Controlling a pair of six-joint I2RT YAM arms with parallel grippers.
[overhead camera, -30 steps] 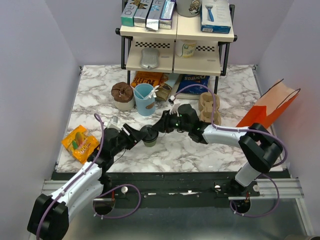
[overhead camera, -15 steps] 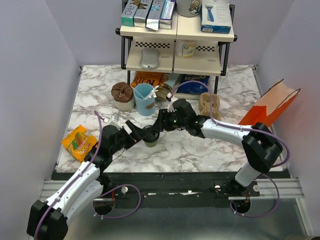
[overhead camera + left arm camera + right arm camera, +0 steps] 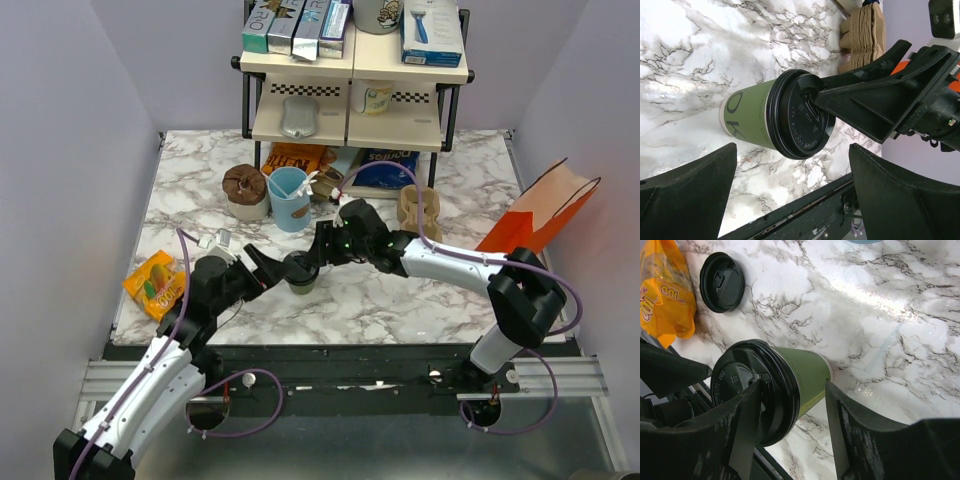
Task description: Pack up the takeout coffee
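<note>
The takeout coffee, olive-green with a black lid, stands upright on the marble table between both arms. My left gripper is open just left of it. In the left wrist view the cup lies beyond the wide-spread left gripper, touching neither finger. My right gripper is open around the cup from the right. In the right wrist view one finger lies across the lid. The other finger stands beside the green wall with a gap.
A loose black lid and an orange snack bag lie to the left. A light blue cup, a brown-topped tub, pulp carriers, an orange paper bag and a shelf rack stand behind.
The left gripper opened wide and drew back a little from the cup. The right gripper spread its fingers and turned a little around the cup, which stayed upright in place.
</note>
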